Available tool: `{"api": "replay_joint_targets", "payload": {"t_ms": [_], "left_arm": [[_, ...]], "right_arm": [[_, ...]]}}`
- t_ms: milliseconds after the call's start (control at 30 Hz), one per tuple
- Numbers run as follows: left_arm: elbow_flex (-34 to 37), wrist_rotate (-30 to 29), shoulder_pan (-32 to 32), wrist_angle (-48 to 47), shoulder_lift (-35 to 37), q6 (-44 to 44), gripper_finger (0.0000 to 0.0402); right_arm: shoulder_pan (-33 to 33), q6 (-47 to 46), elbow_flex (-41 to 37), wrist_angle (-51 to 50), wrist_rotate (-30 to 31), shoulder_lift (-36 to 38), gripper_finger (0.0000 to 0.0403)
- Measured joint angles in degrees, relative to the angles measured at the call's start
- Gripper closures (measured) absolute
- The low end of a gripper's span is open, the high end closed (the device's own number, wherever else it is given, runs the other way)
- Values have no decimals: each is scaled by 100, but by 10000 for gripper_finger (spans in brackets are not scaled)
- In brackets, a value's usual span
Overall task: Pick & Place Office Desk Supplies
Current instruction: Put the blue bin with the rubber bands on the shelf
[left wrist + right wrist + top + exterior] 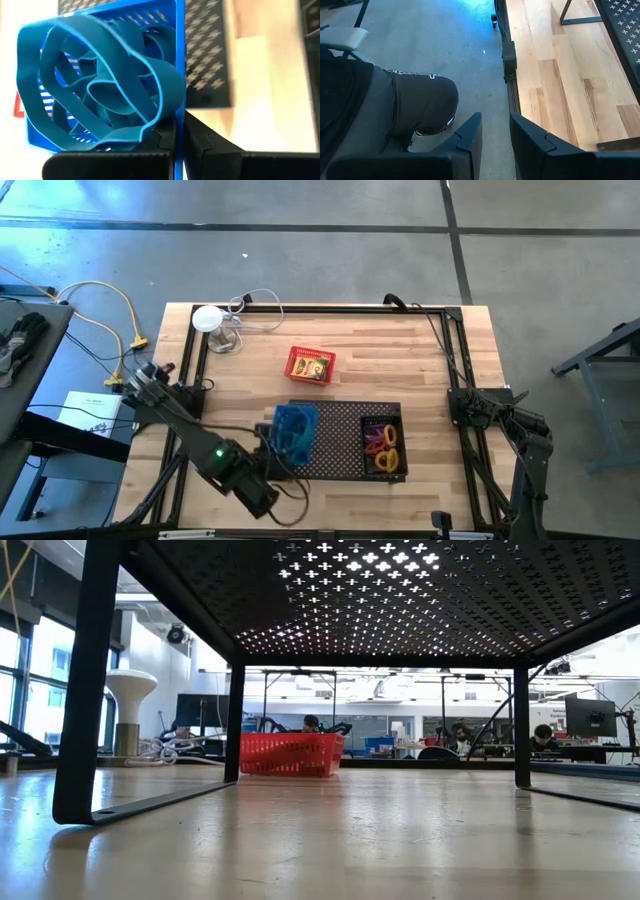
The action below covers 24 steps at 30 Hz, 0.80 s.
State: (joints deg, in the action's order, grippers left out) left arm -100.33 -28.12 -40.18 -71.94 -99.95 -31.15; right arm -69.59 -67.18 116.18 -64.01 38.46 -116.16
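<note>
Left pincer (179, 137) is clamped on the rim of the blue basket (296, 430), which I hold tipped over the near left corner of the black tray (345, 442). Basket is full of blue rubber bands (100, 85). Light load, thin stiff mesh wall, so a rim pinch works, but the bands are floppy and loose and could slide out if I tilt more. Right pincer (495, 142) waits off the tabletop's near edge, fingers narrowly parted, holding nothing. Red basket (310, 364) with a yellow crayon box sits on the tabletop (400, 360) beyond the tray; a black basket (384, 445) of coloured bands sits on the tray's right end. Open room: tray middle and bare wood to the right. Watch the tray edges and frame rails.
</note>
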Motion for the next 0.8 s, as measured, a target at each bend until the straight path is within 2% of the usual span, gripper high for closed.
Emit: {"api": "replay_joint_targets", "payload": {"t_ms": [233,433,633,800], "left_arm": [[-1067,41,128,-34,-686,109,399],[-1174,28,475,23,-914,-186,398],[-1174,247,693,1041,-1153,765,398],[-1174,262,691,1057,-1157,558,397]], "right_arm": [[0,-1,0,0,0,0,317],[-2,0,0,0,0,0,317],[-2,0,0,-2,0,0,317],[-2,0,0,-2,-2,0,317]]}}
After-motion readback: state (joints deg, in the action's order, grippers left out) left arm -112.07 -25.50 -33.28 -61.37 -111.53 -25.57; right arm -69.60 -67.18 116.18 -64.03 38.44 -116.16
